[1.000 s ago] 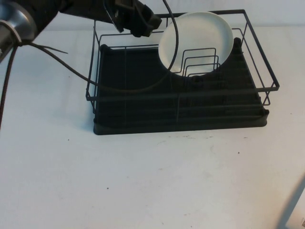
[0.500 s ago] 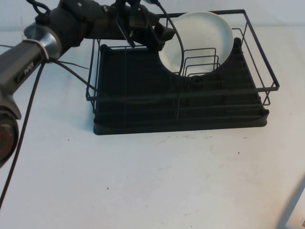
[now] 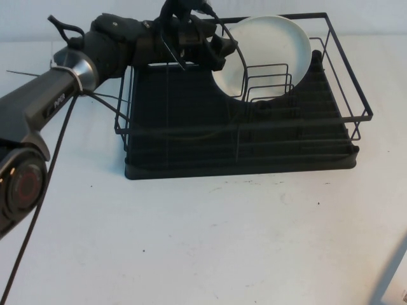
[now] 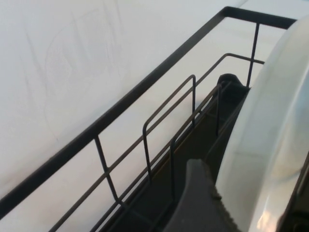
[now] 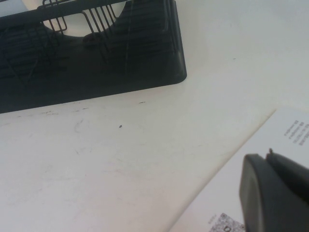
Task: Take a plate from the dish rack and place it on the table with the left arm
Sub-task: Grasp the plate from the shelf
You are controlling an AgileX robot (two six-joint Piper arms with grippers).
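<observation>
The white plate [image 3: 270, 47] stands upright in the wire dividers at the back right of the black dish rack [image 3: 241, 152]. My left arm reaches over the rack's back left corner. My left gripper [image 3: 219, 47] is open at the plate's left edge, with the rim between its jaws. In the left wrist view one finger [image 4: 195, 193] lies close against the plate [image 4: 270, 125], with the rack's back rail [image 4: 145, 82] beyond it. My right gripper [image 5: 268, 157] is shut and empty, low over the table's near right corner.
The white table [image 3: 191, 241] stretches in front of the rack. A white printed sheet [image 5: 289, 130] lies under my right gripper and shows at the near right corner in the high view [image 3: 397, 279]. A black cable loops from the left arm over the rack.
My left arm has stretched further right across the rack's back, bringing its gripper from left of the plate onto the plate's left rim. The plate has not moved.
</observation>
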